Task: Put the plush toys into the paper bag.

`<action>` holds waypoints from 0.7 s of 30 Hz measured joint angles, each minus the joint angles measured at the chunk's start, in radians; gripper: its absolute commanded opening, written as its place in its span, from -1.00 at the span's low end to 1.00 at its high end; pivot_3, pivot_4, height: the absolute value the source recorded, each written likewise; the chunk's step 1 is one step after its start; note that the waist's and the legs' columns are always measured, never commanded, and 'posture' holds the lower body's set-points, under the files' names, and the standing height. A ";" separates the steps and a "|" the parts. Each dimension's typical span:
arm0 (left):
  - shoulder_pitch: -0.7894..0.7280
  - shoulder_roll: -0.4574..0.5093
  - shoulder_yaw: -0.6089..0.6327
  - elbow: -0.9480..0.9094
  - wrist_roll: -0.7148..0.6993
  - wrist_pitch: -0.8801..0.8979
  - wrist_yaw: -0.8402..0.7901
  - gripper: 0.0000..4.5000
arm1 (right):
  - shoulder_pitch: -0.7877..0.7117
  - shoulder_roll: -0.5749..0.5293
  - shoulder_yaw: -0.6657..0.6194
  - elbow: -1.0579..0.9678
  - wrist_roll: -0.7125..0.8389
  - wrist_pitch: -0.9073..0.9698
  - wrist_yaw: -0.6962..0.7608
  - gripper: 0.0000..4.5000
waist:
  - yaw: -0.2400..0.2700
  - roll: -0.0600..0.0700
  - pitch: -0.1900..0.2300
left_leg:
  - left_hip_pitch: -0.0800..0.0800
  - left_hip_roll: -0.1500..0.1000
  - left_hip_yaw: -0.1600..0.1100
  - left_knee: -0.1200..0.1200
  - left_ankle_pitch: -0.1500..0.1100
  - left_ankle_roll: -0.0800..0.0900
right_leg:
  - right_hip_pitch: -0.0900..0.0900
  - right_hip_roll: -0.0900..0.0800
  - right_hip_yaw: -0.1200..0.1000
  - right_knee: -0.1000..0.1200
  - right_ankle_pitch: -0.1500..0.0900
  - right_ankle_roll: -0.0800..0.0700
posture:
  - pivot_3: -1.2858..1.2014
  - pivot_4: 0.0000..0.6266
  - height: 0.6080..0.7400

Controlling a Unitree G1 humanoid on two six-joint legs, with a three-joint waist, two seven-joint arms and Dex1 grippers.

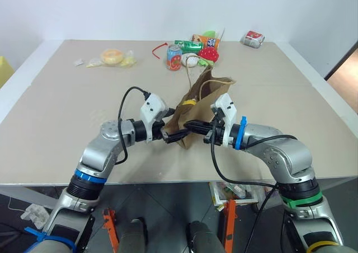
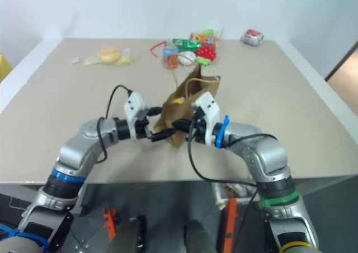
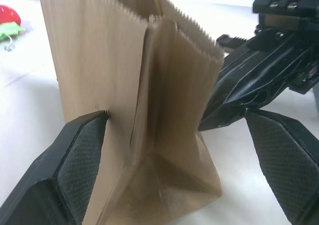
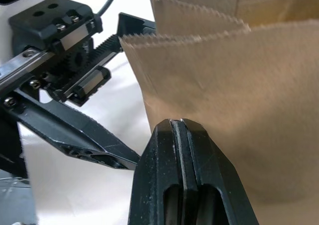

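Two claws: both meet at the near edge of the brown paper bag (image 1: 197,116), which stands on the tan surface (image 1: 67,130).
Left claw (image 3: 192,160): spread wide; the bag's near end sits between its two fingers (image 3: 82,165), one finger touching the paper, the other well clear on the far side.
Right claw (image 4: 182,130): pressed fully together, its tip against the bag's side wall just below the serrated rim; whether any paper is pinched between the fingers I cannot tell.
Paper bag: upright but narrow, its side folds drawn in, so the mouth is only partly open; one loop handle (image 1: 215,84) arches above the rim, beyond the right claw.
Plush toy: a bit of yellow (image 1: 190,102) shows at the bag's mouth, beyond both claws; probably the egg-shaped toy, though little of it is visible.
Monkey toy: not identifiable from here.
Clutter beyond the bag: a red strawberry toy (image 1: 208,54), a drink can (image 1: 174,57) and a green packet (image 1: 187,45), all well past the claws.
Step in hand: likely steadying or spreading the bag's mouth.
How to do it well: close the left claw on a single paper layer near the rim, not across both folds; pull gently apart so the bag does not tip or tear.
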 measured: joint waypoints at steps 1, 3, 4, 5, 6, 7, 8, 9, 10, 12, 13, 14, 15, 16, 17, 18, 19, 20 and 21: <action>0.000 -0.005 -0.002 0.000 0.003 0.003 0.007 1.00 | 0.001 -0.003 0.000 0.000 -0.003 0.001 0.000 -0.98 | 0.000 0.000 0.000 | 0.000 0.000 0.000 0.000 0.000 0.000 | 0.000 0.000 0.000 0.000 0.000 0.000 | 0.03 -0.52 1.00; 0.000 -0.010 -0.005 0.000 0.005 0.006 0.013 1.00 | 0.001 -0.007 -0.001 0.000 -0.004 0.002 0.000 -0.98 | 0.000 0.000 0.000 | 0.000 0.000 0.000 0.000 0.000 0.000 | 0.000 0.000 0.000 0.000 0.000 0.000 | 0.03 -0.52 1.00; -0.001 -0.020 -0.005 -0.001 0.006 0.018 0.024 1.00 | 0.001 -0.013 -0.003 0.000 -0.005 0.003 0.000 -0.98 | 0.000 0.000 0.000 | 0.000 0.000 0.000 0.000 0.000 0.000 | 0.000 0.000 0.000 0.000 0.000 0.000 | 0.03 -0.52 1.00; -0.001 -0.024 -0.006 -0.002 0.006 0.022 0.030 1.00 | 0.001 -0.015 -0.005 0.000 -0.006 0.004 0.000 -0.98 | 0.000 0.000 0.000 | 0.000 0.000 0.000 0.000 0.000 0.000 | 0.000 0.000 0.000 0.000 0.000 0.000 | 0.03 -0.52 1.00; -0.001 -0.027 -0.008 -0.002 0.008 0.028 0.039 1.00 | 0.002 -0.019 -0.007 0.000 -0.007 0.005 0.001 -0.98 | 0.000 0.000 0.000 | 0.000 0.000 0.000 0.000 0.000 0.000 | 0.000 0.000 0.000 0.000 0.000 0.000 | 0.03 -0.52 1.00; -0.002 -0.027 -0.008 0.000 0.019 0.036 0.053 1.00 | 0.003 -0.021 -0.014 0.000 -0.006 0.005 0.005 -0.98 | 0.000 0.000 0.000 | 0.000 0.000 0.000 0.000 0.000 0.000 | 0.000 0.000 0.000 0.000 0.000 0.000 | 0.03 -0.52 1.00; -0.003 -0.024 -0.007 0.011 0.039 0.043 0.076 1.00 | 0.003 -0.023 -0.021 -0.002 -0.002 0.004 0.016 -0.98 | 0.000 0.000 0.000 | 0.000 0.000 0.000 0.000 0.000 0.000 | 0.000 0.000 0.000 0.000 0.000 0.000 | 0.03 -0.52 1.00; -0.003 -0.024 -0.007 0.014 0.043 0.044 0.081 1.00 | 0.003 -0.023 -0.022 -0.002 -0.001 0.004 0.019 -0.98 | 0.000 0.000 0.000 | 0.000 0.000 0.000 0.000 0.000 0.000 | 0.000 0.000 0.000 0.000 0.001 0.001 | 0.03 -0.52 1.00; -0.003 -0.022 -0.007 0.029 0.057 0.049 0.096 1.00 | 0.003 -0.023 -0.022 -0.006 0.006 0.004 0.027 -0.98 | 0.000 0.000 0.000 | 0.000 0.000 -0.001 0.000 0.000 0.000 | 0.000 0.001 0.000 0.000 0.001 0.001 | 0.03 -0.52 1.00; -0.003 -0.024 -0.013 0.029 0.087 0.050 0.122 1.00 | 0.003 -0.023 -0.023 -0.010 0.007 0.004 0.028 -0.98 | 0.000 0.000 0.000 | 0.000 0.000 -0.001 0.000 0.000 0.000 | 0.000 0.001 0.000 0.000 0.001 0.001 | 0.03 -0.52 1.00; -0.005 -0.027 -0.019 0.031 0.108 0.049 0.135 1.00 | 0.004 -0.024 -0.026 -0.014 0.007 0.004 0.028 -0.98 | 0.000 0.000 0.000 | 0.000 0.000 -0.001 0.000 0.000 0.000 | 0.000 0.001 0.000 0.000 0.001 0.001 | 0.03 -0.52 1.00; -0.011 -0.035 -0.028 0.043 0.123 0.049 0.154 1.00 | 0.008 -0.024 -0.028 -0.021 0.008 0.004 0.028 -0.98 | 0.000 0.000 0.000 | 0.000 0.000 -0.001 0.000 0.000 0.000 | 0.000 0.001 0.000 0.000 0.001 0.001 | 0.03 -0.52 1.00; -0.014 -0.040 -0.029 0.049 0.126 0.049 0.160 1.00 | 0.008 -0.024 -0.028 -0.023 0.011 0.004 0.028 -0.98 | 0.000 0.000 0.000 | 0.000 0.000 -0.001 0.000 0.000 0.000 | 0.000 0.001 0.000 0.000 0.001 0.001 | 0.03 -0.52 1.00; -0.015 -0.051 -0.032 0.050 0.136 0.049 0.165 1.00 | 0.010 -0.024 -0.031 -0.024 0.014 0.005 0.028 -0.98 | 0.000 0.000 0.000 | 0.000 0.000 -0.001 0.000 0.000 0.000 | 0.000 0.001 0.000 0.000 0.001 0.001 | 0.03 -0.52 1.00; -0.016 -0.052 -0.032 0.050 0.137 0.049 0.165 1.00 | 0.010 -0.024 -0.031 -0.024 0.015 0.005 0.028 -0.98 | 0.000 0.000 0.000 | 0.000 0.000 -0.001 0.000 0.000 0.000 | 0.000 0.001 0.000 0.000 0.001 0.001 | 0.03 -0.52 1.00; -0.017 -0.055 -0.034 0.050 0.140 0.049 0.166 1.00 | 0.011 -0.024 -0.033 -0.025 0.015 0.005 0.027 -0.98 | 0.000 0.000 0.000 | 0.000 0.000 -0.001 0.000 0.000 0.000 | 0.000 0.001 0.000 0.000 0.001 0.001 | 0.03 -0.52 1.00; -0.019 -0.060 -0.035 0.050 0.141 0.053 0.166 1.00 | 0.013 -0.024 -0.035 -0.027 0.016 0.005 0.026 -0.98 | 0.000 0.000 0.000 | 0.000 0.000 -0.001 0.000 0.000 0.000 | 0.000 0.001 0.000 0.000 0.001 0.001 | 0.03 -0.52 1.00; -0.020 -0.064 -0.036 0.050 0.141 0.059 0.166 1.00 | 0.014 -0.024 -0.035 -0.028 0.016 0.006 0.026 -0.98 | 0.000 0.000 0.000 | 0.000 0.000 -0.001 0.000 0.000 0.000 | 0.000 0.001 0.000 0.000 0.001 0.001 | 0.03 -0.52 1.00; -0.022 -0.071 -0.036 0.050 0.141 0.065 0.168 1.00 | 0.017 -0.024 -0.036 -0.030 0.017 0.008 0.025 -0.98 | -0.001 0.000 0.000 | 0.000 0.000 -0.001 0.000 0.000 0.000 | 0.000 0.001 0.000 0.000 0.001 0.001 | 0.03 -0.52 1.00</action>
